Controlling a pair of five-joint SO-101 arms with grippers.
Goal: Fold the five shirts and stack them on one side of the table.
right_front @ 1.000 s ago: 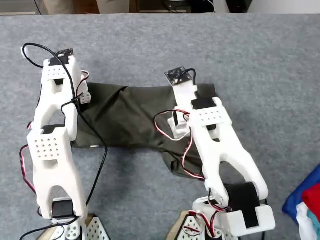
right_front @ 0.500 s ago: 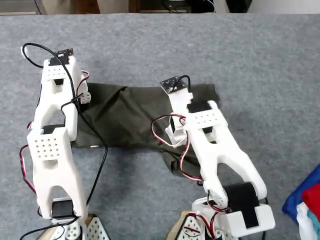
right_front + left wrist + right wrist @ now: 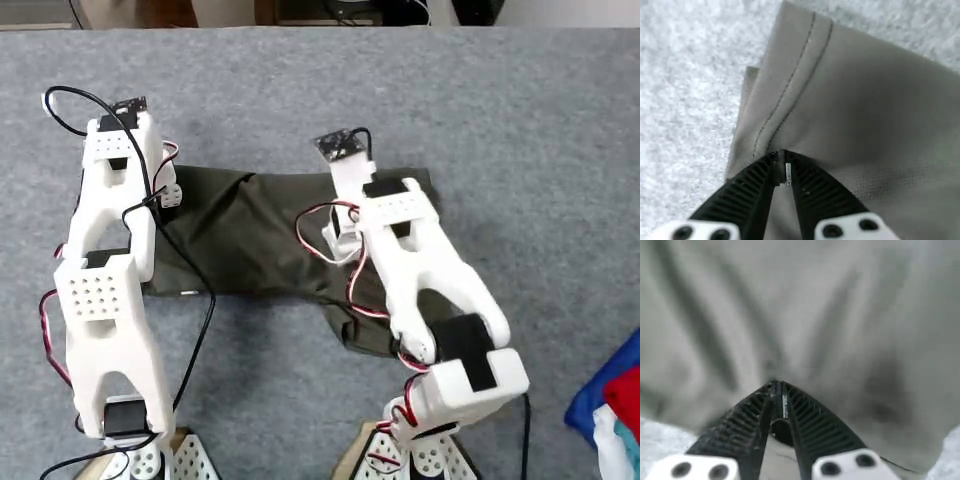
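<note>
Now my right jaws, shut on the olive shirt (image 3: 250,235), have drawn toward the shirt's middle; left jaws clamp its hem; the fold advances.

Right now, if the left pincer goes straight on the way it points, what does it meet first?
The olive shirt: the left pincer is shut on it by the stitched hem, with the table likely just beneath.

Olive shirt (image 3: 260,235) on grey table (image 3: 520,120); left arm (image 3: 105,290), right arm (image 3: 420,260) over it; coloured heap (image 3: 612,400), maybe shirts, aside.
</note>
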